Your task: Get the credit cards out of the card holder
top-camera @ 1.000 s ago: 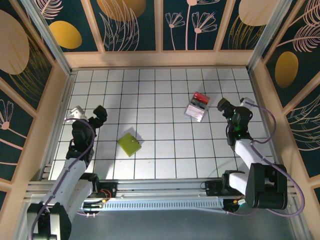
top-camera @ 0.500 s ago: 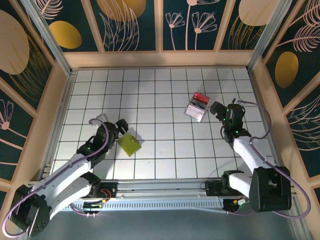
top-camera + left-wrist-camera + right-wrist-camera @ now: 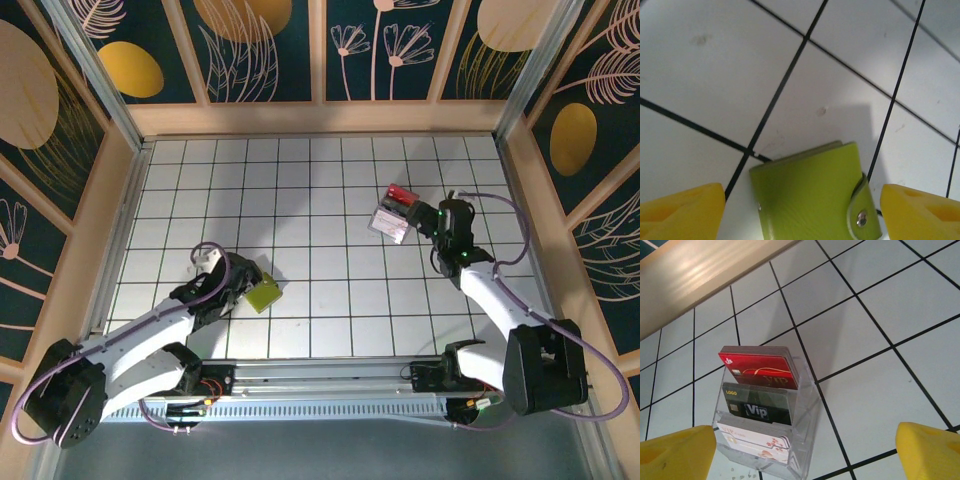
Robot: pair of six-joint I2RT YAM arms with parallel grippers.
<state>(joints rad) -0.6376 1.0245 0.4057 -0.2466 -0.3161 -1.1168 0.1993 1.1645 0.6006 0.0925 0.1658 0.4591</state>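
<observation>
Left gripper: on the left of the table, low over the near-left tiles; in the left wrist view its two yellow fingertips stand wide apart. It grips nothing.
Card holder: a flat, roughly square yellow-green folding case, lying shut on the table just right of the left gripper. From the left wrist camera the case sits in the gap between the two fingertips, with white tile showing on either side. I cannot tell whether either finger touches it.
Strap: a yellow-green tab with a small metal snap stud, folded over the case's right edge.
Table: a white surface ruled with a black grid, walled by pale wooden boards.
Clear plastic card stand: right of centre, well apart from the card holder. Its stepped tiers hold stacks of cards.
Red card: fronts the back tier.
Dark card with white "Vip" lettering: fronts the middle tier.
White card with a floral print: fronts the front tier.
Right gripper: just right of the stand and pointed at it; in the right wrist view its yellow fingertips are spread wide. It has nothing between them, and the stand is beyond the tips.
</observation>
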